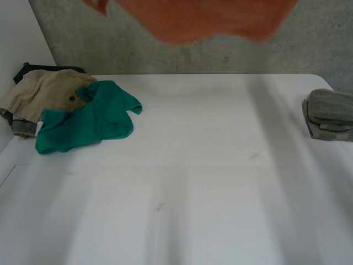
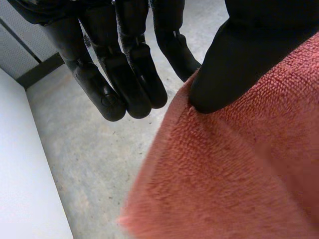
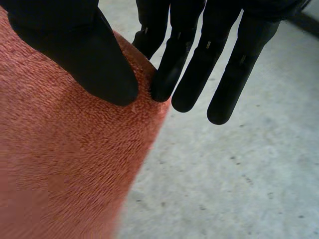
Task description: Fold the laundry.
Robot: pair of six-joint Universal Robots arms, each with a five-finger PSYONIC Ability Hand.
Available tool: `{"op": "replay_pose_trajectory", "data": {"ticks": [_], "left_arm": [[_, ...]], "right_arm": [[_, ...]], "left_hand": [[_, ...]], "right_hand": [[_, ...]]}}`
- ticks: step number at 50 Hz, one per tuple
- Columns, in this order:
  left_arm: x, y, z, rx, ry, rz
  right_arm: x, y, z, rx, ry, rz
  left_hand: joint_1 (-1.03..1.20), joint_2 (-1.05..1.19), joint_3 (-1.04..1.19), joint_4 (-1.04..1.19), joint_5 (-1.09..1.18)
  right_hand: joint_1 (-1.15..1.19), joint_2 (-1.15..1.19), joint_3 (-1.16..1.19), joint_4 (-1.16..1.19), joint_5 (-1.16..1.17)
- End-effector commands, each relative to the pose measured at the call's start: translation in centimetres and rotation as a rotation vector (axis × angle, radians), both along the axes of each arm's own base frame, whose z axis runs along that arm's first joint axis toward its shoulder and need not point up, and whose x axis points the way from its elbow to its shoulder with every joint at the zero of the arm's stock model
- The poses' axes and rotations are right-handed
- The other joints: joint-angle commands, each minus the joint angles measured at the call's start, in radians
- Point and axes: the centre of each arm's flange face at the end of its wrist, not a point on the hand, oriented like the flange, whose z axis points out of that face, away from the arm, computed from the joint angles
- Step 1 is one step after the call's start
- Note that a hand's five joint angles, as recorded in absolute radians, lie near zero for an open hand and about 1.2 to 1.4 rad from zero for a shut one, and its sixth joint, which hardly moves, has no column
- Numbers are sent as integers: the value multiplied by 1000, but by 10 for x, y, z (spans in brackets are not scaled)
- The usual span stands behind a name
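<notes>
Pinching orange towel (image 1: 209, 19) between thumb and finger with left hand (image 2: 239, 55) and right hand (image 3: 84, 55), aloft over white table (image 1: 193, 182) bearing green cloth (image 1: 88, 124), beige garment (image 1: 44, 94), folded grey cloth (image 1: 330, 115).

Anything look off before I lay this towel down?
Nothing spilled or damaged. The towel hangs above the far edge of the table, pinched by the left hand and right hand. The unfolded heap and folded grey cloth sit at its opposite sides.
</notes>
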Motion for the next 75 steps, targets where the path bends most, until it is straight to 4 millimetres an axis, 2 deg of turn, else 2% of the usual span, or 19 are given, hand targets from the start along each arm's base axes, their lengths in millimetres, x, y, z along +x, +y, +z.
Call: {"op": "replay_pose_trajectory", "data": {"ticks": [1,4,5,8,9,12,13,17,22,27,32,42,48,56,57,60,61,69,75], "left_arm": [[2,-5,-83,319,-78,-9],[3,-7,-126,447,-110,-12],[3,-7,-150,511,-132,-17],[4,-11,-193,614,-174,-22],[5,-14,-221,676,-207,-17],[7,-14,-257,753,-265,-7],[9,-14,-278,805,-304,3],[11,-8,-321,915,-410,20],[13,-7,-336,946,-511,45],[16,-7,-330,942,-531,58],[16,-8,-321,923,-506,54],[15,-8,-323,932,-495,47],[17,-9,-322,933,-490,52],[18,-7,-314,923,-481,56],[18,-6,-314,923,-481,55],[17,-5,-313,922,-487,54],[17,-4,-314,925,-490,52],[20,28,-309,1019,-584,63],[28,79,-305,1173,-799,98]], "right_arm": [[0,12,-59,290,156,81],[-4,14,-91,396,208,99],[-5,16,-115,462,243,111],[-6,22,-153,561,300,137],[-7,25,-180,625,339,146],[-8,31,-220,709,397,159],[-10,33,-246,760,430,162],[-13,36,-296,841,486,161],[-18,28,-328,910,479,128],[-27,23,-333,972,407,59],[-34,22,-331,1039,264,13],[-44,19,-338,1218,33,-6],[-42,20,-343,1357,-65,8],[-33,19,-348,1367,-39,17],[-32,19,-348,1362,-33,14],[-32,17,-346,1322,-20,-4],[-33,16,-345,1310,-18,-13],[-53,25,-290,1109,228,-62],[-82,69,-280,1092,875,-58]], "left_hand": [[232,197,204,198,210],[232,197,204,198,210],[232,197,204,198,210],[232,197,204,198,210],[232,197,204,198,210],[232,197,204,198,210],[232,197,204,198,210],[232,197,204,198,210],[232,197,204,198,210],[232,197,204,198,210],[232,197,204,198,210],[232,197,204,198,210],[232,197,204,198,210],[232,197,204,198,210],[232,197,204,198,210],[232,197,204,198,210],[232,197,204,198,210],[232,197,204,198,210],[232,197,204,198,210]], "right_hand": [[263,228,207,202,194],[263,228,207,202,194],[263,228,207,202,194],[263,228,207,202,194],[263,228,207,202,194],[263,228,207,202,194],[263,228,207,202,194],[263,228,207,202,194],[263,228,207,202,194],[234,199,178,173,165],[-340,-375,-397,-402,-410],[-521,-556,-577,-582,-590],[-483,-518,-539,-544,-552],[-392,-427,-448,-453,-461],[-333,-369,-390,-395,-403],[261,226,205,200,192],[263,228,207,202,194],[263,228,207,202,194],[263,228,207,202,194]]}}
